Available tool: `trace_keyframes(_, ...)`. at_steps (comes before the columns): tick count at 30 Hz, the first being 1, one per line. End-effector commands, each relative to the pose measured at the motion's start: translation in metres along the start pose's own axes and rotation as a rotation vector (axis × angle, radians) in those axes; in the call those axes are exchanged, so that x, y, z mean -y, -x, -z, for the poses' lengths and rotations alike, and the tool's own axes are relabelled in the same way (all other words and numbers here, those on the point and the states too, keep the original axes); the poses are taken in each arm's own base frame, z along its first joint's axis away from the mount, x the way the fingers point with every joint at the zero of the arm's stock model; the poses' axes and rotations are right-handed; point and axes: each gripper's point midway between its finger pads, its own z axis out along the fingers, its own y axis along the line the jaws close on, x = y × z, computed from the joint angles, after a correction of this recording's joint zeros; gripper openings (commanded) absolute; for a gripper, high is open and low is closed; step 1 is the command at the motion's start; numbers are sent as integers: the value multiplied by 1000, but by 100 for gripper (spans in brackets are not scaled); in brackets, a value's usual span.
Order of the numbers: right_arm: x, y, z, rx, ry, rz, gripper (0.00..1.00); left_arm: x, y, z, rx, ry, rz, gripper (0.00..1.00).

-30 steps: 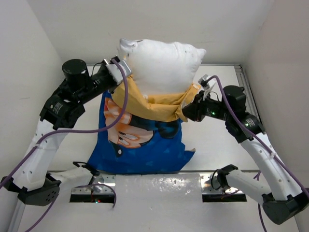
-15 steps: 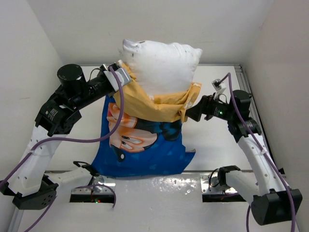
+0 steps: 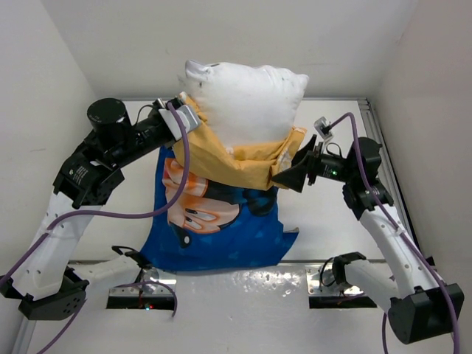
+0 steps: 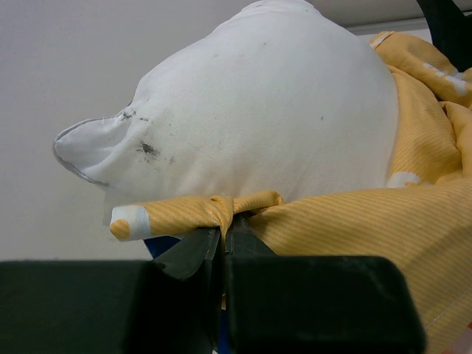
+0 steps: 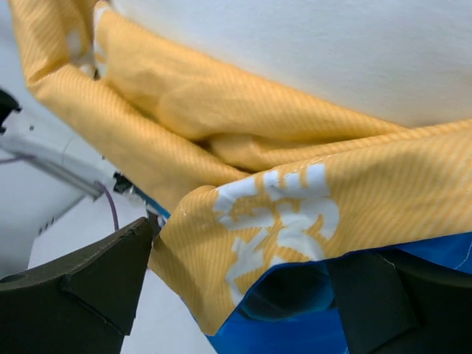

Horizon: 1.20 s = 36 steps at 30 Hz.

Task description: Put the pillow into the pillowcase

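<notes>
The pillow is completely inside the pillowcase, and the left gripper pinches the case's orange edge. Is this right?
Not completely. The top external view shows the pillow only partly inside the pillowcase, with its upper part sticking out above the opening. The left gripper does pinch the case's orange edge.

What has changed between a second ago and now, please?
The right gripper has opened, releasing the pillowcase at its orange rim, which now lies loose between its spread jaws. The left gripper stays clamped on the rim's other corner. The pillow still sticks out.
</notes>
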Motion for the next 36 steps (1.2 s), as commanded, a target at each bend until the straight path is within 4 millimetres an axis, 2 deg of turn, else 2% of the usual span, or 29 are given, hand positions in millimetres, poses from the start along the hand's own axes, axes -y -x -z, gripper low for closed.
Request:
trace_keyframes(1,-26,4,5,-51,116,92,94,-7,28,9,94,19,-38,0)
trace_keyframes(3,-26,4,4,-58,126,86,96,-7,29,9,96,19,-38,0)
trace_keyframes(5,-17,2,-4,-49,90,14,96,-7,29,8,97,20,-42,0)
trace_keyframes(6,-10,3,-7,-34,58,1,93,-8,30,7,100,22,-42,0)
trace_keyframes(8,14,4,-13,2,-59,-57,84,-7,31,8,103,20,-38,0)
trace_keyframes(9,20,8,-14,28,-90,-67,70,-7,31,8,103,20,-37,0)
trace_keyframes(11,33,11,-12,72,-148,-120,49,-8,30,9,96,26,-33,0)
trace_keyframes(12,34,17,-12,99,-149,-105,26,-10,30,9,94,36,-28,0)
trace_keyframes(14,45,29,-6,150,-220,-97,0,-19,27,10,74,87,6,0)
trace_keyframes(15,48,37,-4,174,-246,-81,0,-26,29,8,80,122,15,0)
trace_keyframes(17,56,72,4,239,-299,-19,0,-48,21,11,43,239,67,0)
trace_keyframes(18,49,117,10,315,-321,46,0,-66,24,7,48,308,66,0)
trace_keyframes(19,47,148,16,366,-340,73,0,-86,25,10,37,386,53,0)
trace_keyframes(20,74,177,24,402,-398,63,0,-110,10,-1,-31,485,44,0)
trace_keyframes(21,43,265,52,556,-403,181,0,-158,42,20,45,642,-2,0)
trace_keyframes(23,20,345,73,687,-390,257,0,-210,71,30,117,771,-1,0)
trace_keyframes(24,55,377,72,709,-413,227,0,-250,115,45,232,860,-11,0)
trace_keyframes(25,-43,452,110,894,-330,410,0,-271,137,65,306,927,-37,0)
trace_keyframes(26,-63,476,124,967,-306,455,0,-285,174,84,457,998,-107,0)
trace_keyframes(27,-72,494,137,1042,-285,503,0,-287,188,98,512,1034,-148,0)
trace_keyframes(28,-117,503,165,1145,-243,556,0,-288,194,106,530,1058,-186,0)
trace_keyframes(29,-147,500,177,1186,-200,632,0,-271,232,169,647,1120,-239,0)
trace_keyframes(30,-76,489,175,1151,-296,506,0,-272,213,146,614,1109,-249,0)
trace_keyframes(31,-143,469,189,1215,-302,640,0,-270,212,150,578,1111,-260,0)
trace_keyframes(32,-145,457,191,1215,-337,687,0,-270,207,146,532,1080,-243,0)
trace_keyframes(33,-115,443,184,1163,-392,648,0,-266,181,122,400,990,-199,0)
trace_keyframes(34,-115,431,172,1104,-362,642,0,-263,162,107,335,955,-177,0)
trace_keyframes(35,-104,424,164,1072,-345,601,0,-254,159,122,319,955,-163,0)
trace_keyframes(36,-81,416,151,1026,-319,519,0,-244,111,80,225,881,-105,0)
